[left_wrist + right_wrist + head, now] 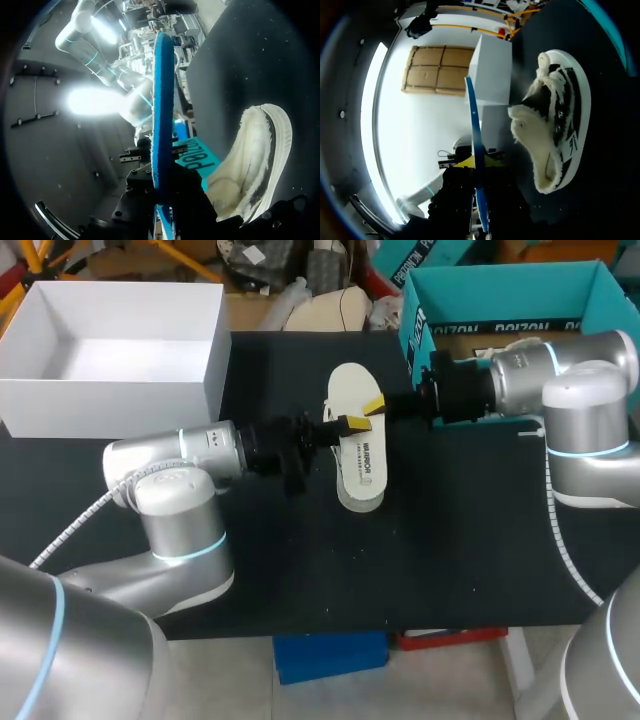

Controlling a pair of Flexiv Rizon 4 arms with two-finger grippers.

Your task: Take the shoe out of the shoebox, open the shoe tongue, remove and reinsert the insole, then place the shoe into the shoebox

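Above the black table point(450, 540), left gripper point(350, 424) and right gripper point(373, 406) apparently pinch the insole point(358, 455), shoe point(565, 115) lying beneath.

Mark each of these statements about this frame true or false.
1. Both grippers, left and right, hold the insole. True.
2. The insole sits inside the shoe. False: it is held outside the shoe, in the air.
3. The shoe is in the teal shoebox. False: it lies on the black table.
4. The white box is open and holds nothing. True.
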